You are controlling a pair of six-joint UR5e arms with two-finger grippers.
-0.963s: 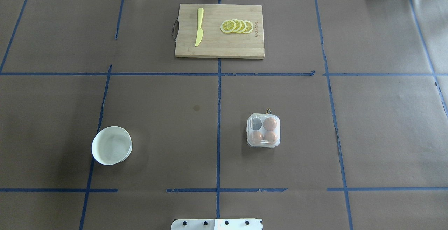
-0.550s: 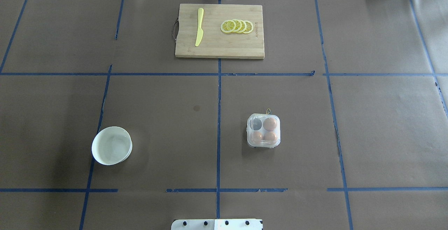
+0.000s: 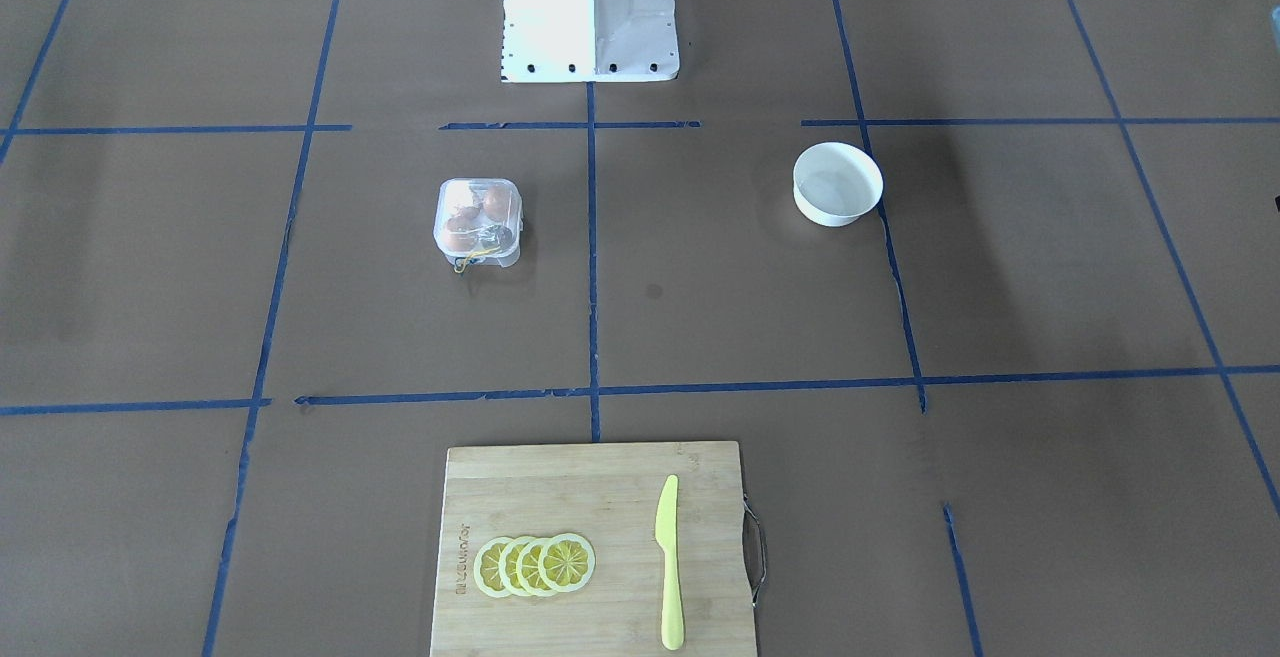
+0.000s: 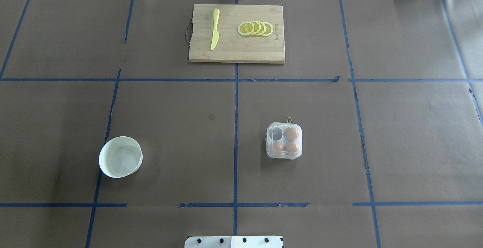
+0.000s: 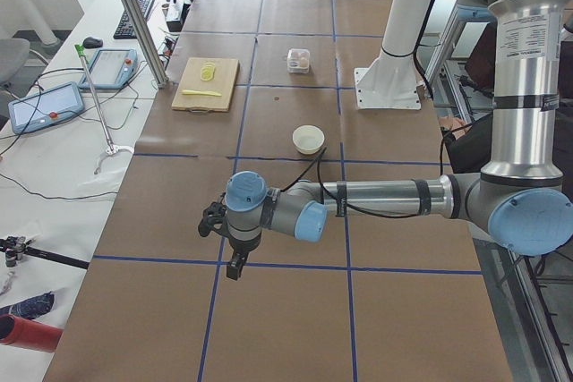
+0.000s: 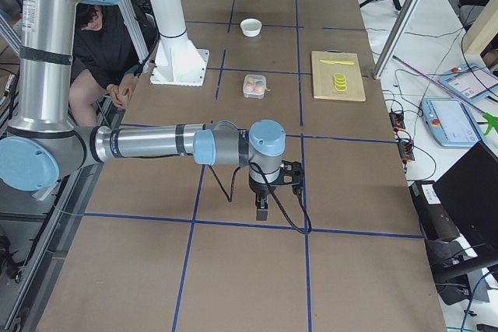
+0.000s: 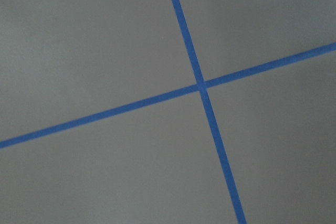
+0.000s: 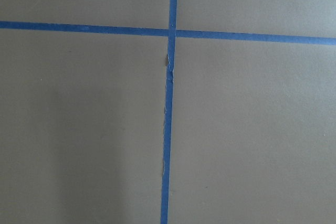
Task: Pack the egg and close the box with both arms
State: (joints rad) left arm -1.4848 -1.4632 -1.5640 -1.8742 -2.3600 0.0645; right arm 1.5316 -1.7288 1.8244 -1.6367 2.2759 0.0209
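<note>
The clear plastic box (image 4: 283, 140) sits right of the table's middle, with its lid down over the cups. It holds three tan-orange eggs (image 4: 291, 133); the far-left cup looks empty. A thin yellow band (image 3: 470, 259) hangs at its far side. The box also shows in the front view (image 3: 478, 221). The left gripper (image 5: 235, 264) hangs over the paper far out at the table's left end. The right gripper (image 6: 262, 207) hangs far out at the right end. Both show only in the side views, so I cannot tell whether they are open or shut. The wrist views show only brown paper and blue tape.
An empty white bowl (image 4: 120, 162) stands at the near left. A wooden cutting board (image 4: 237, 53) at the far middle carries a yellow knife (image 4: 215, 29) and lemon slices (image 4: 256, 28). The white pedestal (image 3: 590, 7) stands at the robot's side.
</note>
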